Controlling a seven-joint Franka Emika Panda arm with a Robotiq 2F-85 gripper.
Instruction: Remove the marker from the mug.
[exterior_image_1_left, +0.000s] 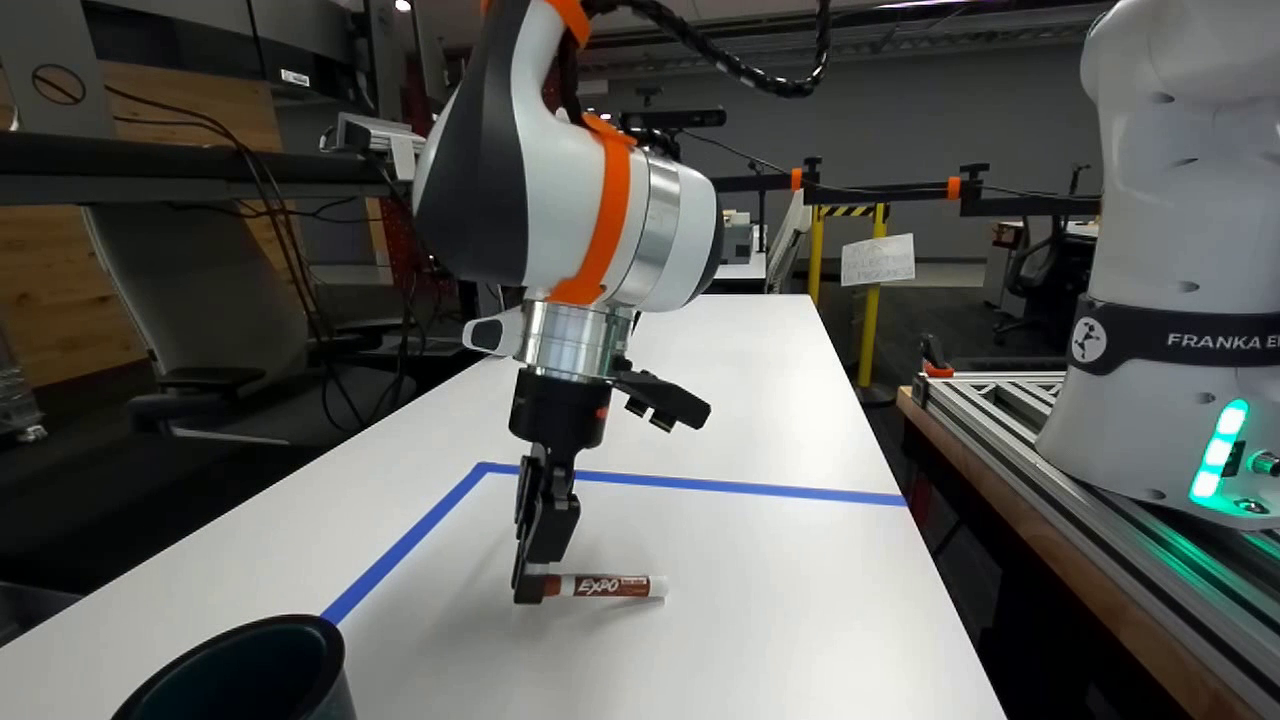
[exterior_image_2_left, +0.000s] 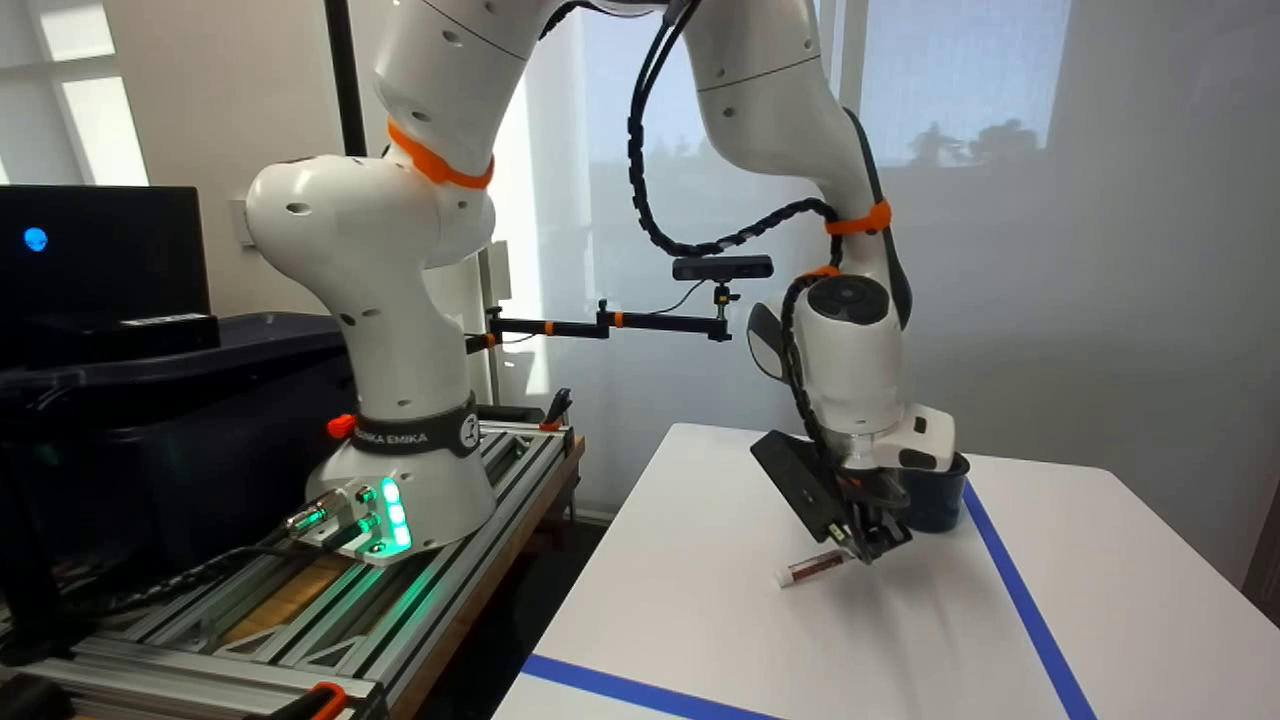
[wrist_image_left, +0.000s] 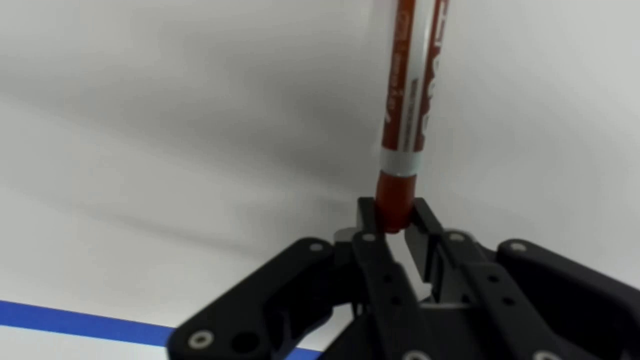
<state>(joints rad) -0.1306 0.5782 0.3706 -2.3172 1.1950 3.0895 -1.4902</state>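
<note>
In an exterior view the mug (exterior_image_1_left: 250, 665) is seen nearest, set upright on the table (exterior_image_1_left: 760, 640), its dark inside exposed and its lower part cut off by the border of the view. Farther in, well apart from it, the marker (exterior_image_1_left: 603, 587) is held outside the mug, close to level, its EXPO lettering turned to the camera and its white end (exterior_image_1_left: 658, 587) pointed away from the jaws. Whether the table is touched by it cannot be told. In the wrist view the jaws of the gripper (wrist_image_left: 394, 215) are seen drawn narrow on the marker's red end (wrist_image_left: 395, 192), one jaw set against each side, with the printed barrel left sticking out. Just behind, the table is crossed by blue tape (exterior_image_1_left: 740, 488), by which a line is also drawn forward toward the mug. Above, the arm (exterior_image_1_left: 555, 200) is bent downward; by it the mug's side (exterior_image_2_left: 935, 500) is partly hidden in an exterior view. On a metal frame (exterior_image_1_left: 1110, 530) beside the table, the base (exterior_image_1_left: 1140, 420) is carried, its green lights (exterior_image_1_left: 1219, 450) shown in both exterior views. Farther off, a chair (exterior_image_1_left: 200, 300) is seen, a paper sheet (exterior_image_1_left: 878, 260) is hung at a yellow post (exterior_image_1_left: 869, 340), and the background is closed by a grey wall (exterior_image_1_left: 950, 130).
</note>
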